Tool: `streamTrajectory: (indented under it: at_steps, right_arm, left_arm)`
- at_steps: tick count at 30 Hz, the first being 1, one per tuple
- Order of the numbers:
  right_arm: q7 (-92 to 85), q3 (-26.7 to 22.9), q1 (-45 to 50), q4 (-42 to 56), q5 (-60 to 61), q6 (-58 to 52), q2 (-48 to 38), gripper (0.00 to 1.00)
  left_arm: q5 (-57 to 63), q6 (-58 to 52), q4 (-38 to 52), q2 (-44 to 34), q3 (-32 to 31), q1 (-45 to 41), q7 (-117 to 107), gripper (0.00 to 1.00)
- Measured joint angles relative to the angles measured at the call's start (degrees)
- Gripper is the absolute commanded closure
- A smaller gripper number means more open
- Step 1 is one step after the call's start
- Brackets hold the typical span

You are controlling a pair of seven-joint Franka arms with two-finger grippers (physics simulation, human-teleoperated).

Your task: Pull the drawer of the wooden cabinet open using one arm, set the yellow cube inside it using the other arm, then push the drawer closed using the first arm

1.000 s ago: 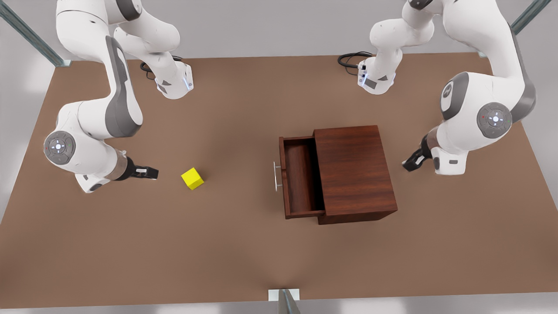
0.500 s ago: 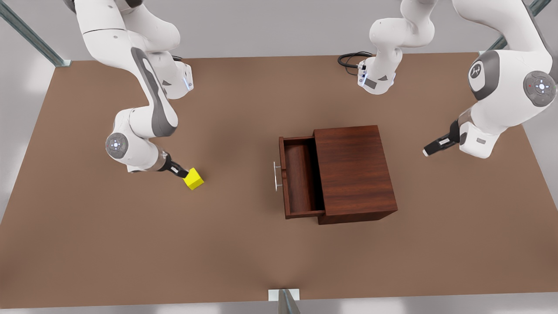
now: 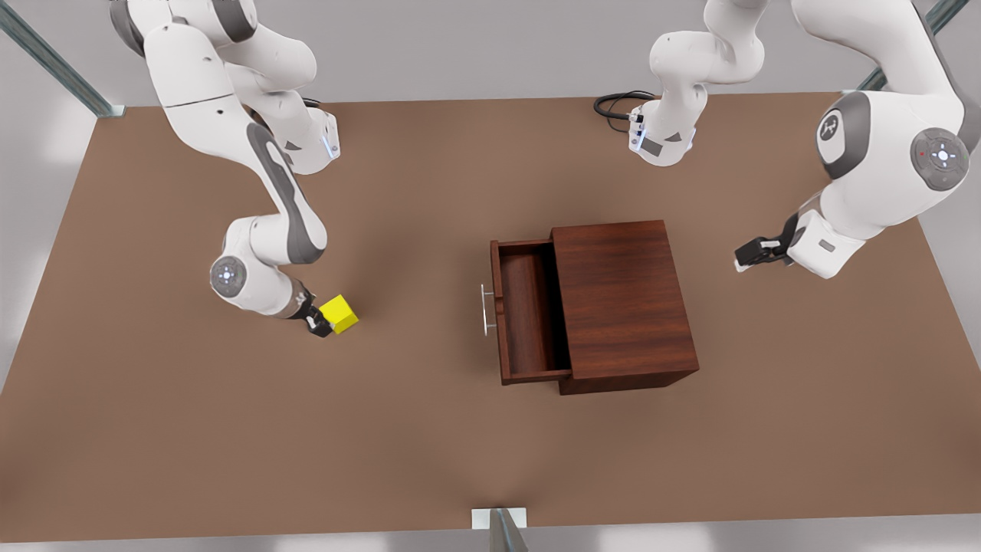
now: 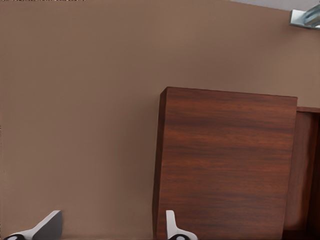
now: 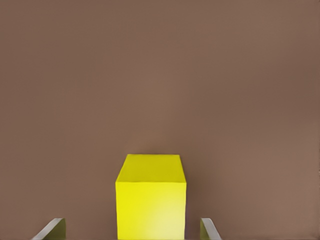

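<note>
Right gripper point(image 3: 322, 324): fingers apart, flanking yellow cube point(image 3: 339, 313) on table point(image 3: 429, 452); cube plain-faced, corner-on in front view. Drawer point(image 3: 524, 310): pulled out of wooden cabinet point(image 3: 622, 303), handle facing cube. Left gripper point(image 3: 747, 254): fingers apart, beyond cabinet.
</note>
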Motion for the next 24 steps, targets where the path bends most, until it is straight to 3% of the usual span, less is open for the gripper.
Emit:
streamTrajectory:
  at_steps: [9, 24]
  right_arm:
    - [4.74, -0.09, 0.53, 0.38, -2.63, -0.26, 3.55, 0.0]
    - [8.89, 0.62, 0.61, 0.62, -3.61, 3.79, 6.64, 0.0]
  left_arm:
    - [0.28, -0.48, -0.03, -0.07, -0.19, -2.84, 4.26, 0.0]
    - [-0.11, 0.04, 4.52, 3.61, 0.51, -0.23, 7.88, 0.0]
